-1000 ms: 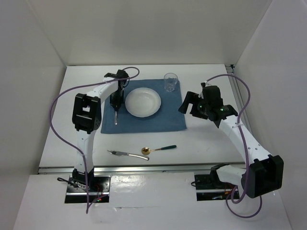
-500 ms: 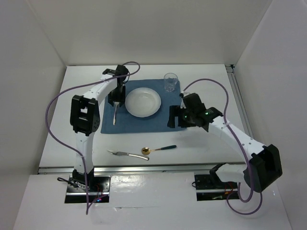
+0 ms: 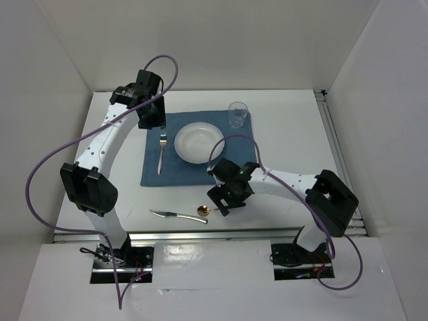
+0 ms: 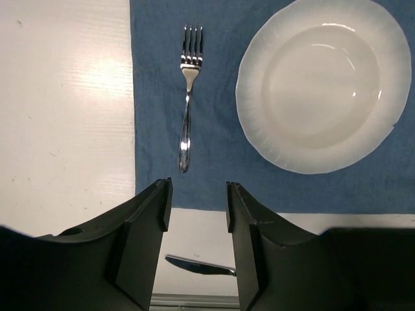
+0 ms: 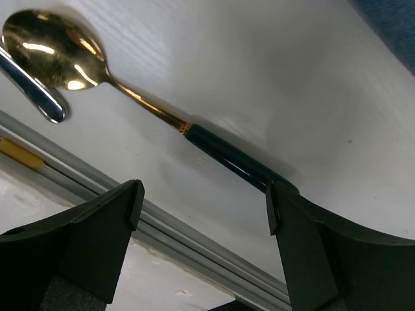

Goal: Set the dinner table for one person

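Observation:
A silver fork (image 3: 161, 152) lies on the blue placemat (image 3: 234, 170), left of the white plate (image 3: 198, 142). My left gripper (image 3: 152, 115) is open and empty, raised above the placemat's far left corner. Its wrist view shows the fork (image 4: 187, 97), the plate (image 4: 324, 84) and the gripper (image 4: 198, 194) above them. My right gripper (image 3: 219, 202) is open, low over the dark green handle of the gold spoon (image 3: 202, 211). In the right wrist view the spoon (image 5: 48, 48) lies on the white dinner table (image 5: 292, 78), and its handle runs to the right finger (image 5: 324, 246) of the gripper (image 5: 204, 201).
A clear glass (image 3: 237, 114) stands at the placemat's far right corner. A knife (image 3: 167, 214) lies on the dinner table (image 3: 287, 134) beside the spoon's bowl, near the front metal rail (image 3: 200, 234). The knife also shows in the left wrist view (image 4: 201, 264). White walls enclose the table.
My left gripper let go of the fork on the placemat and drew up and back to the left. My right arm swung left and down to the spoon.

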Controlling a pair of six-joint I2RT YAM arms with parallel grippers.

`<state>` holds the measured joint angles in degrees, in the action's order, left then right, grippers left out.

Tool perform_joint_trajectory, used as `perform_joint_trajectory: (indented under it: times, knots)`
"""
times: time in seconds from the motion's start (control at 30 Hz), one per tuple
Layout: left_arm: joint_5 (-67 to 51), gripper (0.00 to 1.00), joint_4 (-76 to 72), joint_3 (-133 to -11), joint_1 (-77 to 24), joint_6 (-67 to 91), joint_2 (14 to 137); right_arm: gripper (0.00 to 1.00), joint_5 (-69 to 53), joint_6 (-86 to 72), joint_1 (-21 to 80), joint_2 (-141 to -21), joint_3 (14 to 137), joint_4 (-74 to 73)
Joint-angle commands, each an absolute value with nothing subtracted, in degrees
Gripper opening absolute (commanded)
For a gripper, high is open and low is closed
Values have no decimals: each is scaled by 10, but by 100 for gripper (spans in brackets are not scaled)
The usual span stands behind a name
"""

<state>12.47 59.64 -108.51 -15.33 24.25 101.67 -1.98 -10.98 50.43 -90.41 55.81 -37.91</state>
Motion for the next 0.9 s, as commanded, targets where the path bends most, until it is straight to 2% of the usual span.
perform_joint_trajectory:
  times: [0.0,0.17,0.4,0.5,0.67,0.73,0.77,0.8,0.83,0.87]
  knots:
    - [113,56,602,-1060,-156,250,1011,88,-6,-66,522,-904,577,-385]
    - [118,56,602,-1049,-156,250,1011,90,21,-61,527,-925,570,-366]
    - [107,54,597,-1044,-156,256,1011,73,20,-40,527,-970,579,-329]
    - [119,54,597,-1044,-156,256,1006,59,4,-40,527,-978,579,-329]
    - [124,54,602,-1049,-156,256,1000,49,-11,-29,527,-977,579,-329]
    - [124,54,602,-1049,-156,256,1000,36,-16,-24,533,-970,574,-323]
    - [124,54,602,-1049,-156,256,1000,26,-24,-17,533,-970,574,-323]
    - [117,53,602,-1049,-156,256,995,6,-24,-5,533,-965,574,-323]
    - [117,53,602,-1049,-156,256,995,0,-29,-5,538,-965,574,-323]
    - [117,53,602,-1049,-156,256,995,0,-29,2,538,-965,574,-323]
